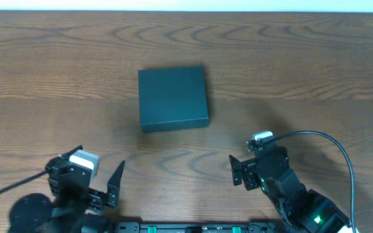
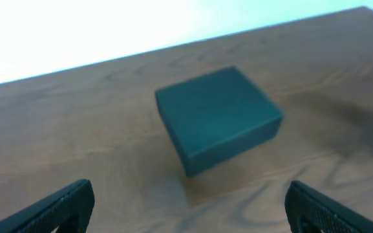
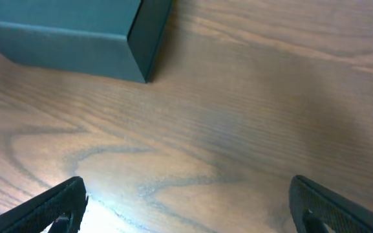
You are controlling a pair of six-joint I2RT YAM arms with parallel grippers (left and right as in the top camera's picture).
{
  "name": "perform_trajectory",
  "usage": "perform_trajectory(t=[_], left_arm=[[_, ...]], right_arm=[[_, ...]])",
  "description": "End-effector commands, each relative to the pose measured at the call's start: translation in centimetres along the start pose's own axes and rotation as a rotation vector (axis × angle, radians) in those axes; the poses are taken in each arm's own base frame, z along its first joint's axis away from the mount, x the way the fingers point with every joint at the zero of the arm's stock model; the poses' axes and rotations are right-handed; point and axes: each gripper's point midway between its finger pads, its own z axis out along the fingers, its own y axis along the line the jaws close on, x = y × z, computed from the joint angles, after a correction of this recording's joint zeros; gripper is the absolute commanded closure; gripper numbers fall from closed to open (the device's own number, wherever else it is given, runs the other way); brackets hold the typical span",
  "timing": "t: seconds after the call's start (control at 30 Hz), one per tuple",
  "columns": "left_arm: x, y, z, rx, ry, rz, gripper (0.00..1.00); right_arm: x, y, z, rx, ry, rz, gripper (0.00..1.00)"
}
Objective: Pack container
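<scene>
Even light, container (image 2: 215,116) blurred, faint shadow, perhaps glare on table (image 3: 251,129)

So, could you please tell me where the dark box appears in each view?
Overhead: the box sits mid-table, slightly above centre.
Left wrist: the box is central, seen whole.
Right wrist: the box fills the top-left corner, partly cut off.
Shared landmark: the grained wooden table.

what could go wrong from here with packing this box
The box lies shut and flat on the smooth table, so prying it open with one gripper may just slide it. Both the left gripper and right gripper are open and apart from it. Nothing to pack is in view.
</scene>
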Motion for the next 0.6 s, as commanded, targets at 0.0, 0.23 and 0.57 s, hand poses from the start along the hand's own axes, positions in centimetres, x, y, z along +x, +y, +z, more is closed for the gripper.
perform_trajectory(t=[0.0,0.23,0.57], left_arm=[[2.1,0.7,1.4,-0.038,-0.018,-0.014,0.05],[6.6,2.2,5.6,-0.09,-0.01,-0.033,0.05],[10.7,5.8,8.9,-0.276,-0.057,-0.268,0.05]], right_arm=[[-0.1,-0.3,0.0,0.013,-0.006,-0.008,0.01],[-0.1,-0.3,0.0,0.013,-0.006,-0.008,0.01],[-0.1,-0.3,0.0,0.013,-0.006,-0.008,0.01]])
